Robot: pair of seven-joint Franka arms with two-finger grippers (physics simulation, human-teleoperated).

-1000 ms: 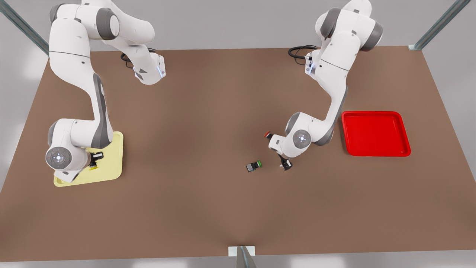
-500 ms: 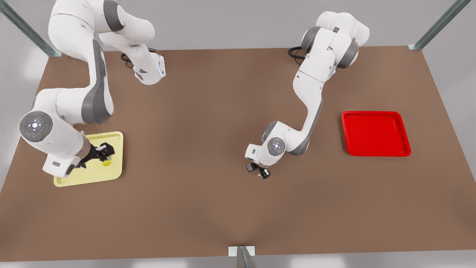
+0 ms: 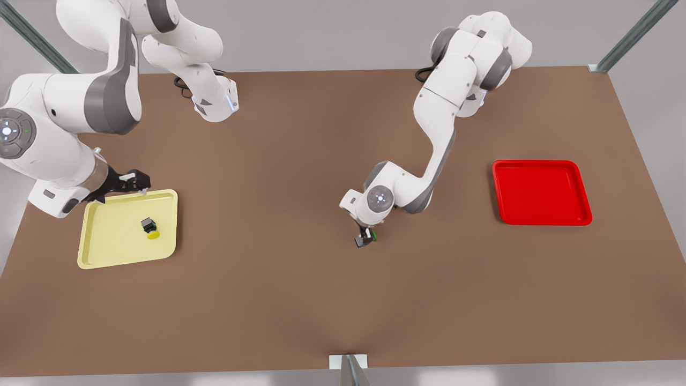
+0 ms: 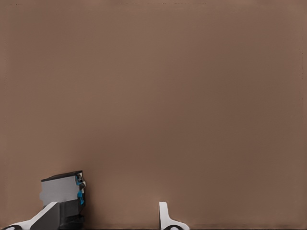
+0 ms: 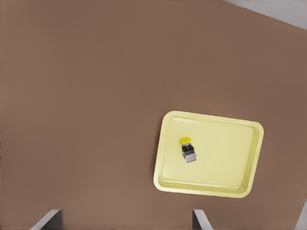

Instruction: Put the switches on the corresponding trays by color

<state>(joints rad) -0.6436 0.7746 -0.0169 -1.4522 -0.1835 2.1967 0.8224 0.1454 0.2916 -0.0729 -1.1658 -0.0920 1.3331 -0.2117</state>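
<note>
The yellow switch (image 3: 149, 228) (image 5: 187, 148) lies on the pale yellow tray (image 3: 107, 244) (image 5: 225, 163) at the front view's left. My right gripper (image 3: 135, 181) (image 5: 126, 213) hangs open above the tray's far edge, holding nothing. In the middle of the table, my left gripper (image 3: 365, 235) (image 4: 106, 207) stands open around the green switch (image 3: 371, 237); its grey-black body (image 4: 62, 191) sits close to one fingertip (image 4: 48, 215). The red tray (image 3: 541, 193) lies at the front view's right with nothing in it. The red switch is hidden.
The brown table (image 3: 268, 300) spreads wide between the two trays. Both arm bases stand at the far edge, with black cables (image 3: 185, 86) beside them. A metal post (image 3: 351, 370) rises at the middle of the near edge.
My right gripper let go of the yellow switch on the yellow tray and lifted back away. My left gripper moved toward the front view's left and came down over the green switch.
</note>
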